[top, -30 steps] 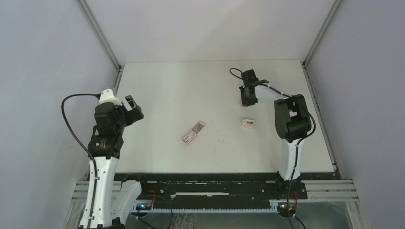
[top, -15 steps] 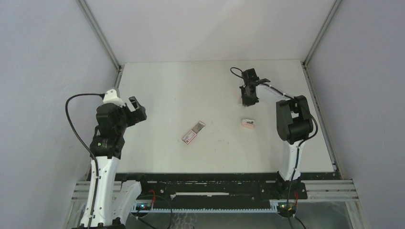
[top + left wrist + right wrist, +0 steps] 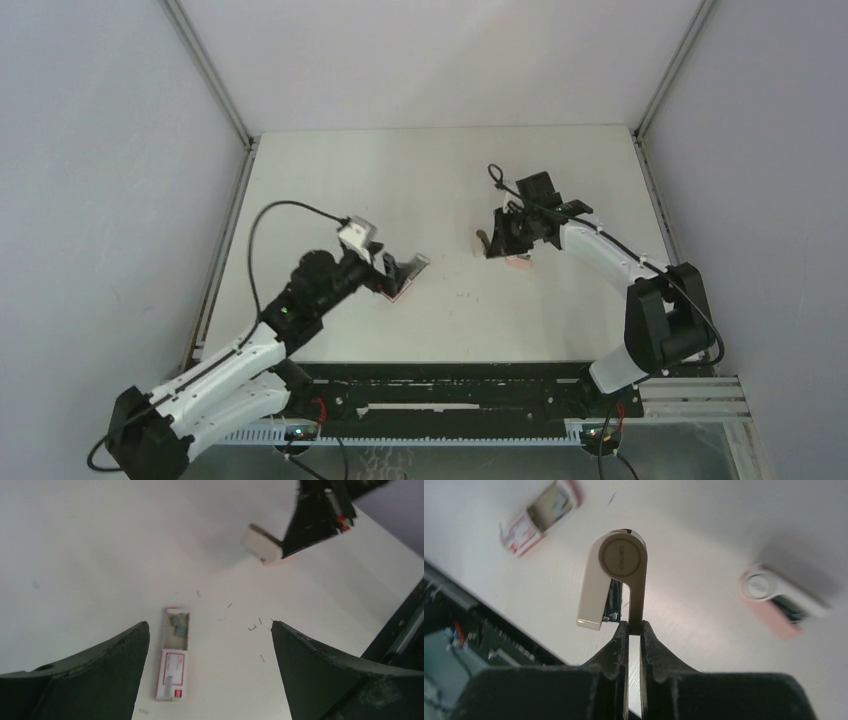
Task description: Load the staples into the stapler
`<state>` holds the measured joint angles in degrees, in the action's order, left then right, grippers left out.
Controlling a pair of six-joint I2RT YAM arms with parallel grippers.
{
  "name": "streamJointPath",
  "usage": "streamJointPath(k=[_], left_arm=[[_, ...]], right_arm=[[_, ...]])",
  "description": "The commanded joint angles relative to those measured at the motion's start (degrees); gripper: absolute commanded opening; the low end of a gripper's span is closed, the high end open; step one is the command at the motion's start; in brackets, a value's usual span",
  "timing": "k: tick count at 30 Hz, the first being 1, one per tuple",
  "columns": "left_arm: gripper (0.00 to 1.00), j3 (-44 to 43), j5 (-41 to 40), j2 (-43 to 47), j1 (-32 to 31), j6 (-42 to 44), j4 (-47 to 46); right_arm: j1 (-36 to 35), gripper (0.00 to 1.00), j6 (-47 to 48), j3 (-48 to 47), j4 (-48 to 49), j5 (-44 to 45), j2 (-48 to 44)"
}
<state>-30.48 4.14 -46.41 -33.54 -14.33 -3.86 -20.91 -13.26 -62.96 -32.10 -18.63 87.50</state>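
- The staples box [image 3: 173,666] lies flat on the tabletop [image 3: 90,550], right under my left end effector [image 3: 210,627] and a little closer to its left finger.
- Its long axis runs away from my left wrist, so my fingers stand on either side of its narrow width. That suits a pinch across the box.
- The tray [image 3: 179,626] is slid out at the far end and shows a few silver strips. Loose staples [image 3: 254,627] lie scattered just beside it.
- My left end effector is spread wide and touches nothing. It is far nearer the box than my right arm.
- My right end effector [image 3: 633,628] is pressed together on one arm of the stapler [image 3: 621,560]. The stapler is held clear of the tabletop and hinged open, with its cream arm hanging free.
- A second, pink and white stapler [image 3: 774,597] lies on the tabletop near the held one.
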Motion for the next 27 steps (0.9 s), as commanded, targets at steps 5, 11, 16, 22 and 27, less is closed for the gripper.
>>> streamJointPath(k=[5,11,16,22,27], left_arm=[[0.92,14.94,-3.7,-2.24,-17.74,24.23,-31.39],[0.89,15.46,-7.23,-6.88,-27.41,34.91,-31.18],[0.87,13.91,-5.7,-10.91,-31.02,36.49,-31.72],[0.83,12.51,-3.46,-15.37,-35.08,36.38,-30.94],[0.72,10.97,-4.5,-18.8,-37.8,37.48,-29.91]], right_arm=[[-5.32,0.0,-1.08,6.03,-2.73,-18.61,-4.11],[-7.17,0.0,0.52,8.71,-7.0,-24.82,-4.77],[-11.01,0.0,1.14,8.89,-9.39,-24.06,-4.52],[-13.8,0.0,1.42,8.91,-9.4,-25.04,-2.53],[-15.21,0.0,1.85,8.89,-9.53,-25.72,-1.82]])
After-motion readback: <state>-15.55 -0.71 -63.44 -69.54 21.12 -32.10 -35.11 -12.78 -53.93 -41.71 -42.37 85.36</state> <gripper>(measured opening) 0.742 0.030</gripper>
